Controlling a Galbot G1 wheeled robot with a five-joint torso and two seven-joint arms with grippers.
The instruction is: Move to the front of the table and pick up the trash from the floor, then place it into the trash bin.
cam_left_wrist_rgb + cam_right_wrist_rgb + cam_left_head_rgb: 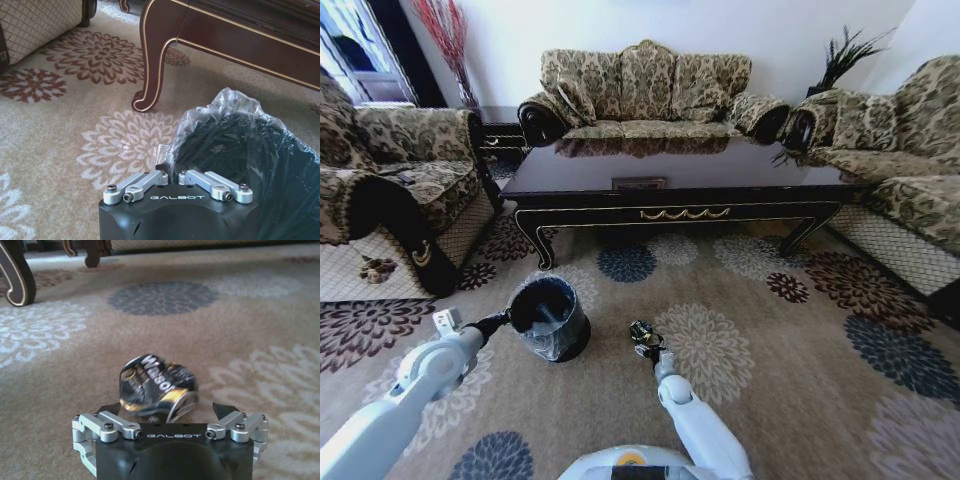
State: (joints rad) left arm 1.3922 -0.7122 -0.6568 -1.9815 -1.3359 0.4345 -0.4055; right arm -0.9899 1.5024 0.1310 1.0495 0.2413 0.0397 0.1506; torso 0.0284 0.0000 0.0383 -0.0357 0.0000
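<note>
Below, right gripper (165,412) straddles crushed can (156,387).

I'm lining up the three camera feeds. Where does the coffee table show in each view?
Head view: the table spans the middle, in front of the sofa.
Left wrist view: its front rail and a curved leg stand just beyond the trash bin.
Right wrist view: one curved leg stands far beyond the crushed can.
Shared landmark: that gold-edged curved leg, front left in the head view.
</note>
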